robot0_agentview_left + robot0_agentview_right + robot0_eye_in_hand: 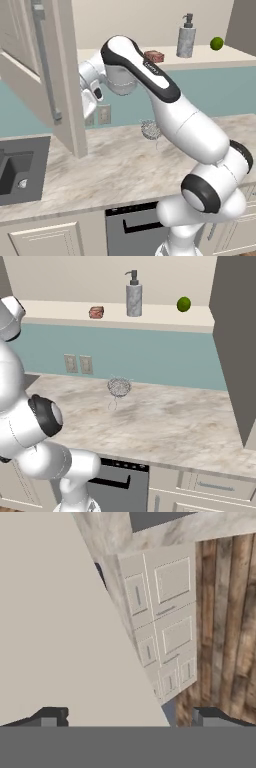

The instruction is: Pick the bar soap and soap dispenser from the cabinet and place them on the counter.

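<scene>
The bar soap (153, 56) (96, 312), a small reddish-brown block, lies on the open cabinet's cream shelf (227, 57). To its right on the same shelf stands the grey speckled soap dispenser (186, 38) (133, 295). My arm bends up in front of the shelf, and its wrist (92, 82) hangs to the left of the soap, close beside the open left cabinet door (50, 65). In the hand view my gripper (130, 718) is open and holds nothing. It points down along the door's face (60, 637). The marbled counter (100, 170) (175, 426) lies below.
A green lime (216, 43) (183, 304) sits right of the dispenser. A wire-mesh ball (119, 387) (149, 129) rests on the counter by the wall. The dark sink (15, 172) is at the left end. The right cabinet door (235, 346) stands open.
</scene>
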